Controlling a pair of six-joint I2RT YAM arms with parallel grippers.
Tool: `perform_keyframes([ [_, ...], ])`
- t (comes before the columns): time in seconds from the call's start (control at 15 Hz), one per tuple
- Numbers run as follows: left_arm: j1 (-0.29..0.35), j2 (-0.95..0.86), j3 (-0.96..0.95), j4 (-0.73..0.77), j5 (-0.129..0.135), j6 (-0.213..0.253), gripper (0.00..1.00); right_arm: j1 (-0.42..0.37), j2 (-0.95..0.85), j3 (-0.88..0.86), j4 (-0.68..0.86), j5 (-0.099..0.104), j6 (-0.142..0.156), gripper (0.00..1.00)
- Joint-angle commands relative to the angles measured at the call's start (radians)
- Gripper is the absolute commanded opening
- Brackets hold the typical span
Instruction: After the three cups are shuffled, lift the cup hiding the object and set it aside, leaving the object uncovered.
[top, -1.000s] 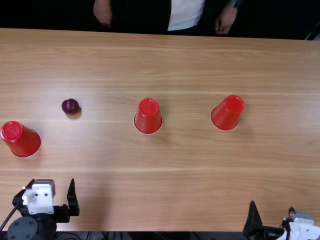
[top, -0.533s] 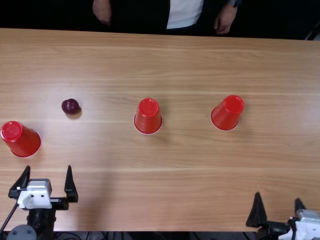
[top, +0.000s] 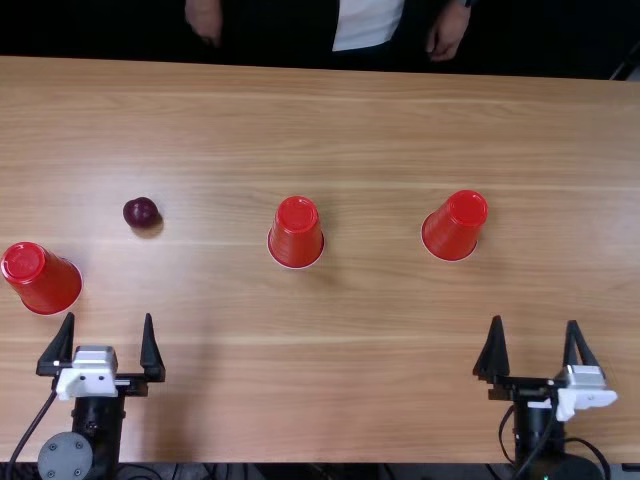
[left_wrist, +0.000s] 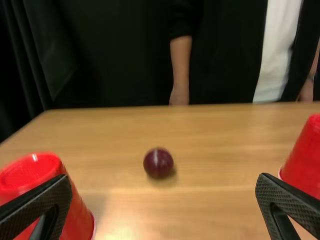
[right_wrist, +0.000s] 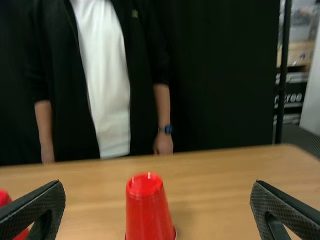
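Observation:
Three red cups stand upside down on the wooden table (top: 330, 130): one at the left edge (top: 40, 278), one in the middle (top: 296, 232), one to the right (top: 455, 226). A small dark purple ball (top: 141, 212) lies uncovered between the left and middle cups. My left gripper (top: 106, 344) is open near the front left, just in front of the left cup (left_wrist: 45, 195), with the ball (left_wrist: 158, 162) straight ahead and farther off. My right gripper (top: 533, 346) is open near the front right, facing the right cup (right_wrist: 148, 207). Nothing sits between either pair of fingers.
A person stands at the table's far edge, hands (top: 447, 35) hanging off the table and touching nothing. Bare wood lies between the grippers and the cups.
Both grippers have come forward from the near edge and turned so their open fingers point toward the cups. Cups and ball have not moved.

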Motion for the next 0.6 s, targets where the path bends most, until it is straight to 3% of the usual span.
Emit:
perform_keyframes([
  [0.0, -0.005, -0.009, -0.015, -0.031, 0.009, 0.012, 1.0, -0.013, -0.007, -0.051, 0.036, -0.025, -0.001, 1.0],
  [0.27, -0.005, -0.009, -0.015, -0.095, 0.008, 0.008, 1.0, -0.013, -0.007, -0.072, -0.025, -0.025, -0.001, 1.0],
  [0.4, -0.005, -0.009, -0.015, -0.097, 0.008, 0.004, 1.0, -0.013, -0.007, -0.072, -0.027, -0.015, 0.003, 1.0],
  [0.53, -0.005, -0.009, -0.015, -0.097, 0.008, 0.006, 1.0, -0.012, -0.007, -0.072, -0.027, -0.023, -0.001, 1.0],
])
